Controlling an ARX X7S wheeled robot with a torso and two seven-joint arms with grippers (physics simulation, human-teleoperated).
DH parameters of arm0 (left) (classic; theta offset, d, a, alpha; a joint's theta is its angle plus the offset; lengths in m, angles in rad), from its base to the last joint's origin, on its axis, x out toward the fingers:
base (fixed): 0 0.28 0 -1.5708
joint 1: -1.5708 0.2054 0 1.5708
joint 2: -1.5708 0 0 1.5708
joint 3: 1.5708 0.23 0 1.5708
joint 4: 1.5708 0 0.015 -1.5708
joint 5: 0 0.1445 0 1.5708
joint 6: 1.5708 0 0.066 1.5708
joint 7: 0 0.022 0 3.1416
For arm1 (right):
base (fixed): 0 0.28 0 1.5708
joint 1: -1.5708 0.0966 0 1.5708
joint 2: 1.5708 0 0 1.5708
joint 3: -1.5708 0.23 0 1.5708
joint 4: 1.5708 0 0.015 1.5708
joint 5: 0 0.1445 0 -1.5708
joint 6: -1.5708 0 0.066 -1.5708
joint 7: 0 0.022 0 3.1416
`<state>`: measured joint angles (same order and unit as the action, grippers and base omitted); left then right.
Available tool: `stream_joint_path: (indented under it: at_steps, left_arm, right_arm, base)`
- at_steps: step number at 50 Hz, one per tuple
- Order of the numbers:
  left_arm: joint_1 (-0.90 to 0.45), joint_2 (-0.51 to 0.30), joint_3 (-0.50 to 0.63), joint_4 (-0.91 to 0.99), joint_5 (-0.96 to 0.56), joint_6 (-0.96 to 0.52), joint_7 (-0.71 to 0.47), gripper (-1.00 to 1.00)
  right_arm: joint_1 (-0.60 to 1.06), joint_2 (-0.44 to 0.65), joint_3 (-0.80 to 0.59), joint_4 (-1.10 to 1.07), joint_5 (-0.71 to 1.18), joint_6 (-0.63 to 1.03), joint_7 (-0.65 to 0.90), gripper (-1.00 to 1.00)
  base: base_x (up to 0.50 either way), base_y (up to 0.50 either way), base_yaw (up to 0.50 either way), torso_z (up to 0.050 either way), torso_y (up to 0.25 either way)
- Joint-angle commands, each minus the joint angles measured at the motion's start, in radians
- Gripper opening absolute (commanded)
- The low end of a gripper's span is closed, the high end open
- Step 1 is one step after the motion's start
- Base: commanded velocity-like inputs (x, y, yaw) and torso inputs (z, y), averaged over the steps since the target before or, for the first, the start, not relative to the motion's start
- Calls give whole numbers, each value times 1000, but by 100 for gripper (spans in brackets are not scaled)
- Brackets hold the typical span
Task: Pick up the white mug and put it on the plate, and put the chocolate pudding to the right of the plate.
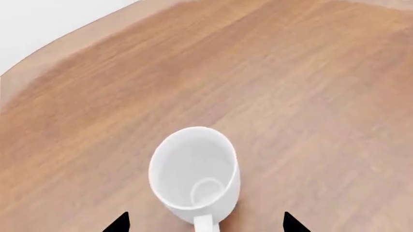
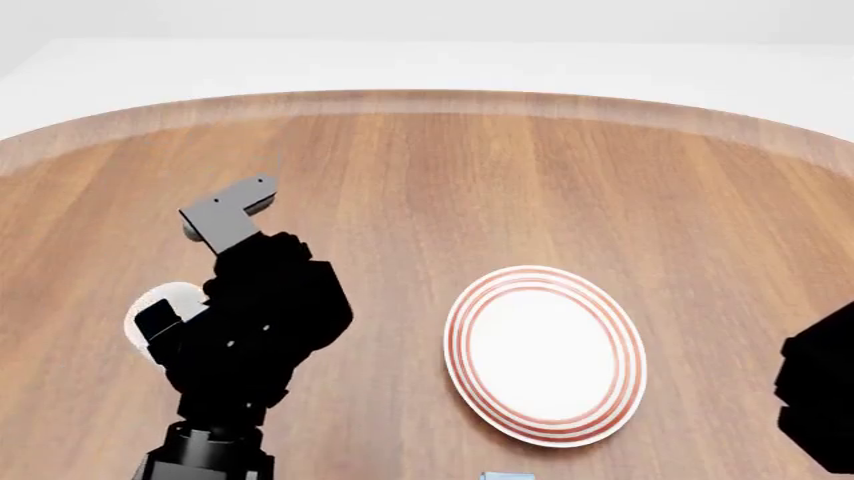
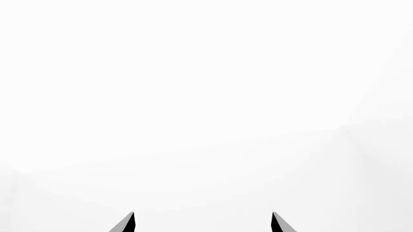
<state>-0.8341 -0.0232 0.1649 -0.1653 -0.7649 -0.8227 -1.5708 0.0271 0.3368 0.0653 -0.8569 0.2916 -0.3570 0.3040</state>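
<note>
Left gripper (image 1: 205, 223) has its jaws spread wide, empty, both black tips showing in the left wrist view with the white mug (image 1: 195, 175) sitting between and just ahead of them on the wooden table (image 1: 290, 87). We read the mug as upright, mouth open toward the camera, its loop handle pointing back at the gripper, roughly on the midline between the tips. So the approach axis runs straight along the handle; closing from here would likely catch the handle or the body wall behind it. In the head view the mug (image 2: 155, 308) is mostly hidden behind the left arm (image 2: 254, 320), at the table's left side, well apart from the plate (image 2: 545, 354), which lies to the mug's right. Left arm is clearly the nearer one. Right gripper (image 3: 202, 223) is also spread and empty, facing blank white, nothing near it. Chocolate pudding (image 2: 507, 476) shows only as a sliver at the bottom edge, just below the plate.
</note>
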Motion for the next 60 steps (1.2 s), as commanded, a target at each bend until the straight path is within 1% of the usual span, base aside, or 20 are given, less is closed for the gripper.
stream_joint_path:
  at_steps: [1, 10, 12, 18, 29, 47, 54, 60]
  left_arm:
    - [36, 20, -36, -16, -9, 51, 3, 100]
    - [47, -3, -19, -48, -7, 113, 39, 100]
    - [48, -6, -21, -52, -10, 116, 41, 100]
    - [41, -11, -20, -102, -27, 155, 97, 100]
    - [65, -18, -1, -145, -32, 205, 139, 100]
    - [94, -34, 15, -175, -44, 255, 163, 100]
    - [97, -38, 24, -202, -45, 283, 193, 100]
    - [103, -43, 12, -202, -56, 308, 196, 100]
  right_arm:
    - [0, -15, 16, 6, -17, -2, -21, 100]
    - [-3, -12, 10, 10, -14, -1, -18, 100]
    - [-3, -11, 8, 10, -14, -1, -18, 100]
    - [-4, -10, 5, 14, -11, -2, -16, 100]
    - [-7, -7, -1, 13, -15, -1, -12, 100]
    - [-9, -3, -10, 22, -21, -10, -10, 100]
    - [-10, 0, -13, 21, -22, -11, -8, 100]
    - [-12, 2, -19, 21, -22, -9, -8, 100]
  base:
    - [0, 0, 0, 0, 0]
    - [0, 0, 0, 0, 0]
    - [0, 0, 0, 0, 0]
    - [0, 0, 0, 0, 0]
    - [0, 0, 0, 0, 0]
    - [0, 0, 0, 0, 0]
    - [0, 0, 0, 0, 0]
    - [0, 0, 0, 0, 0]
